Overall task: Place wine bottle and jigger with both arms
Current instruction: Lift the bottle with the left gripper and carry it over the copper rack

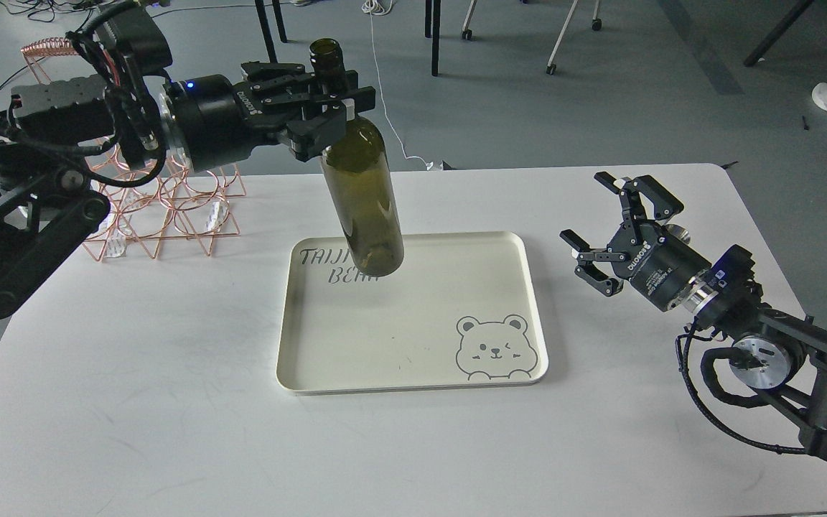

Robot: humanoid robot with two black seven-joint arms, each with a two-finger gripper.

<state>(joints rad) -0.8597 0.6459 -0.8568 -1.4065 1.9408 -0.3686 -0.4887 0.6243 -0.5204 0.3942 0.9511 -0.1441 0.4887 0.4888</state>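
Observation:
The wine bottle (363, 194), dark olive-green with no label, hangs in the air above the back left part of the cream tray (507, 301), slightly tilted. My left gripper (331, 100) is shut on its neck and shoulder, coming in from the left. My right gripper (611, 226) is open and empty, above the table to the right of the tray. The jigger is partly in view behind my right gripper.
A copper wire rack (162, 208) stands on the table's back left corner, behind my left arm. The tray carries a bear drawing (494, 348) and lettering. Chair and table legs stand on the floor beyond the white table (169, 431).

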